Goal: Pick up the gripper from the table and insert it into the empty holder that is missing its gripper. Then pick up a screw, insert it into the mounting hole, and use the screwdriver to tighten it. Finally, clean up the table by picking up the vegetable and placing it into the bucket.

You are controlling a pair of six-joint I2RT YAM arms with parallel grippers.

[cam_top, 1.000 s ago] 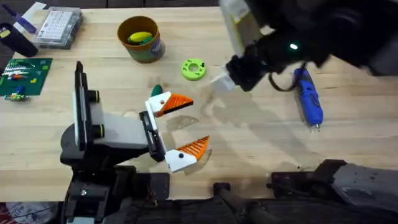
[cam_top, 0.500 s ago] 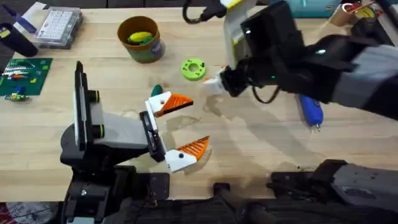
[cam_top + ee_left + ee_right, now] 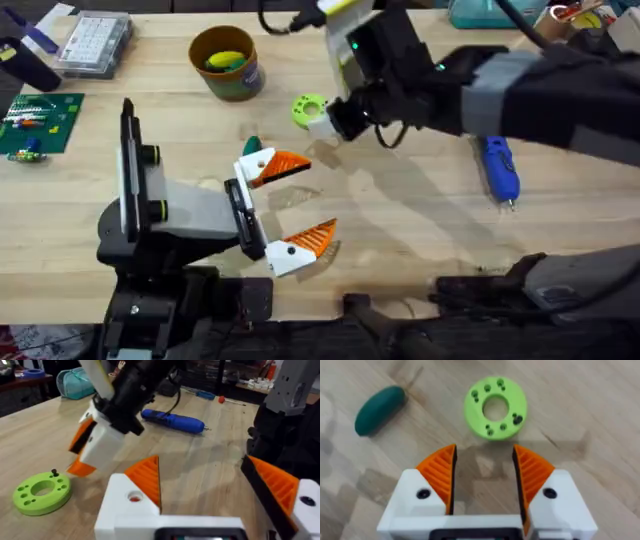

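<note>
The lime-green gripper (image 3: 310, 108) (image 3: 495, 407) (image 3: 41, 492) lies flat on the table (image 3: 400, 220), a small dark stud standing on its top face. My right gripper (image 3: 322, 126) (image 3: 484, 467) hangs open just short of it, its orange pads empty. My left gripper (image 3: 300, 202) (image 3: 210, 480) rests open near the table's middle, holding nothing. The dark green vegetable (image 3: 250, 145) (image 3: 380, 410) lies just behind my left gripper. To the right lies the blue screwdriver (image 3: 497, 168) (image 3: 172, 420). The brown bucket (image 3: 227, 62) stands at the back left. The holder is out of view.
A clear compartment box (image 3: 95, 42) and a green circuit board (image 3: 35, 122) sit at the far left. The bucket holds yellow-green items. The right arm (image 3: 480, 85) stretches across the table's back right. Bare wood lies in front of the screwdriver.
The right arm has swung left across the table, bringing its open gripper up to the lime-green gripper. The left arm has not moved.
</note>
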